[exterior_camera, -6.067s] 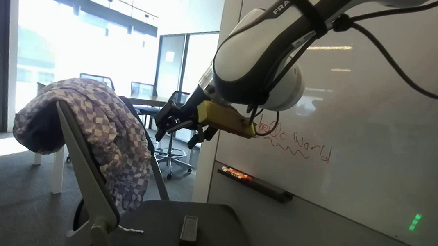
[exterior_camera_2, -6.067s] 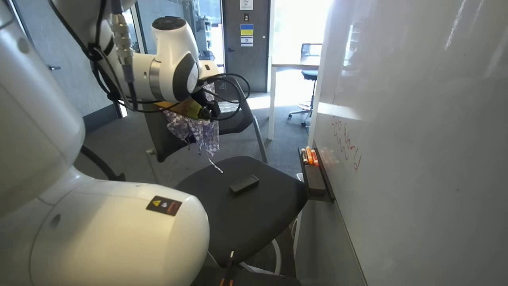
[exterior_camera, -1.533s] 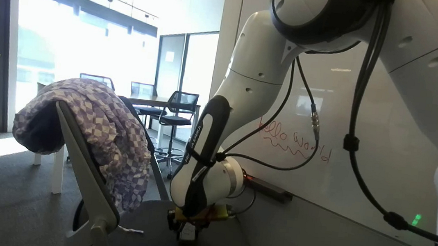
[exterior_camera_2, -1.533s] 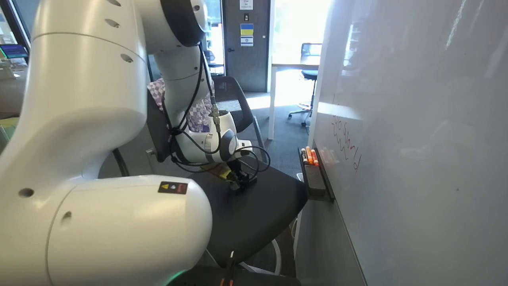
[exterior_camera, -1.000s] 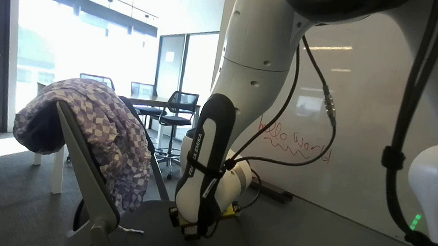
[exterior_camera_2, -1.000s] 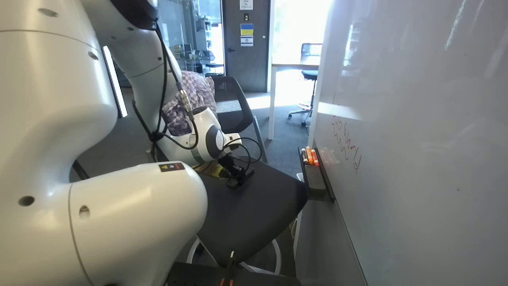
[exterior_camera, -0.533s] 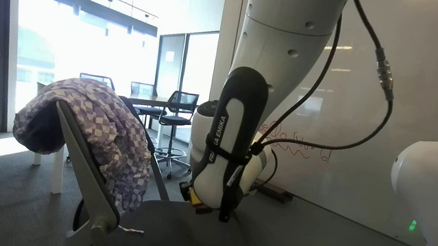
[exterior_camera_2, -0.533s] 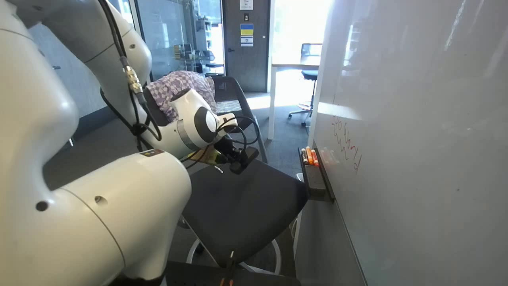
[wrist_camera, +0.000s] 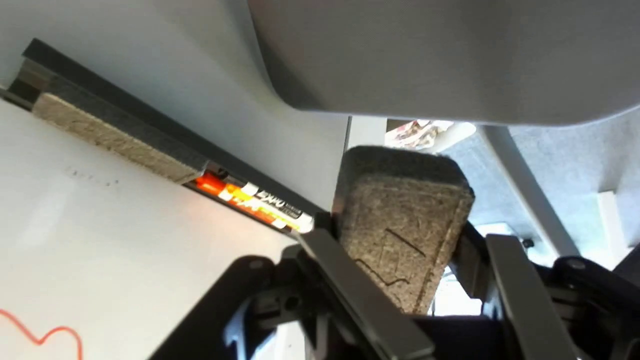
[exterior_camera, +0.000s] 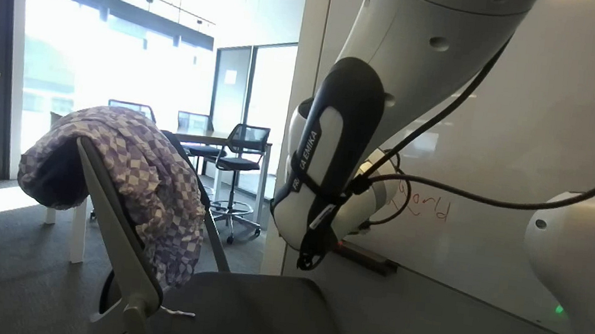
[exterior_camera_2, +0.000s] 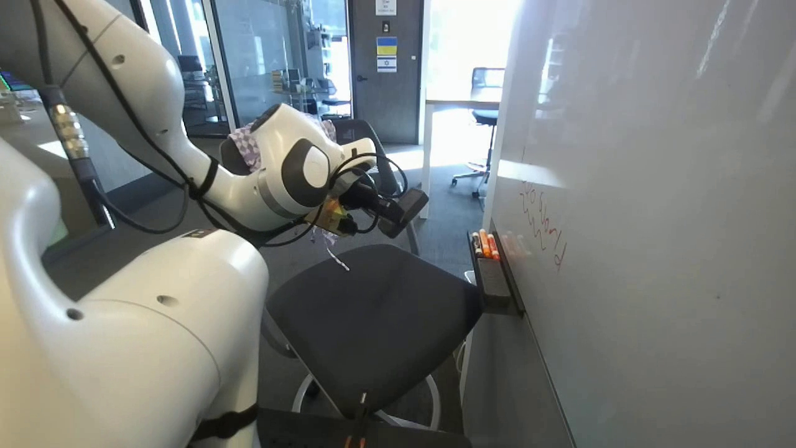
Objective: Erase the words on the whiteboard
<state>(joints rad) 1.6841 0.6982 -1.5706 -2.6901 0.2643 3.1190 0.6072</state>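
Red handwritten words (exterior_camera_2: 544,224) and a wavy line stand on the glossy whiteboard (exterior_camera_2: 653,249). In an exterior view the arm covers the left part of the words (exterior_camera: 430,207). A bit of red line (wrist_camera: 45,335) shows at the lower left of the wrist view. My gripper (wrist_camera: 400,237) is shut on a dark eraser with a brown felt face (wrist_camera: 395,220), tilted between the fingers. In an exterior view the held eraser (exterior_camera_2: 408,213) hangs above the chair, apart from the board. My gripper is hidden behind the arm in an exterior view.
A tray (exterior_camera: 389,268) runs along the board's lower edge, holding another eraser (wrist_camera: 110,135) and several markers (wrist_camera: 255,205). Below the gripper is a grey chair seat (exterior_camera_2: 373,311). A checkered cloth (exterior_camera: 128,181) drapes over the chair's back. Cables loop from the arm.
The eraser lay on the chair seat earlier; my gripper came down, took hold of it and has lifted it off. Over the last second gripper and eraser rose and moved toward the whiteboard.
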